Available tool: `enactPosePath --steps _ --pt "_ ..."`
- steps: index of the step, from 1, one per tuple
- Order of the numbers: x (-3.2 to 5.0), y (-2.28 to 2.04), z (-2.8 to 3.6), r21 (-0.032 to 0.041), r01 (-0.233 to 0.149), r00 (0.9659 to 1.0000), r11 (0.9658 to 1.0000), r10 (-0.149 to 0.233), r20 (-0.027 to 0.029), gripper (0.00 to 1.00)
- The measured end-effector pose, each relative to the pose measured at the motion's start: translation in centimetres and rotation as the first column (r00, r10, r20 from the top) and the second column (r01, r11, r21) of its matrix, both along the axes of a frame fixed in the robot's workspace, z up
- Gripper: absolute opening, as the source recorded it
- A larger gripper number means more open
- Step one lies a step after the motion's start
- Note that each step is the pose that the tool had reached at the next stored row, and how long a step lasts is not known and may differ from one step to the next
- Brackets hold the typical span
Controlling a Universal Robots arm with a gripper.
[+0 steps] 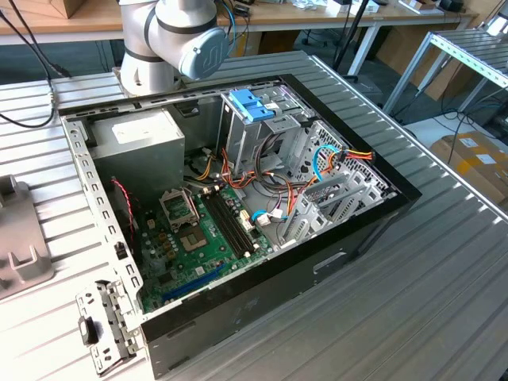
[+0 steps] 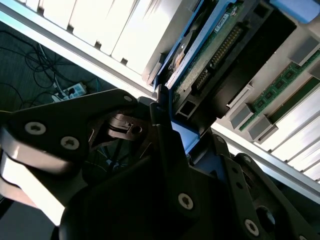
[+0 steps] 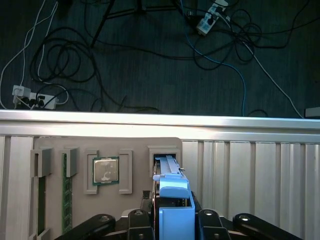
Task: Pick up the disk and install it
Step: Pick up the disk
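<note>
Gripper (image 3: 173, 212) jaws pinch the disk (image 3: 172, 192) between them in the first wrist view, pressed against the sides of its light-blue frame. Disk stands on edge, its far end at a slot in the grey holder (image 3: 135, 145) on the ribbed table (image 3: 240, 170), near a chip (image 3: 105, 170) and memory sticks (image 3: 64, 190). Exterior view: arm (image 1: 171, 40) behind the open case (image 1: 238, 305), blue-tabbed cage (image 1: 252, 107) inside

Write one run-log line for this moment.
stage: pickup | claw astride disk | disk on edge in grey holder | computer case open
</note>
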State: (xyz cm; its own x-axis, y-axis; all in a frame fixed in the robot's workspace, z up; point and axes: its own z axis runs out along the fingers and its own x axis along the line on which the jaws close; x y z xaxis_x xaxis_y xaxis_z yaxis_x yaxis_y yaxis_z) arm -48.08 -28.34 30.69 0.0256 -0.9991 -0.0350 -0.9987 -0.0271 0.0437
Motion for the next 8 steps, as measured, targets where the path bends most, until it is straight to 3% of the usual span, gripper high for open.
enactPosePath --steps 8 --pt "0.0 0.0 0.31 0.0 0.0 1.0 1.0 0.0 -0.0001 0.37"
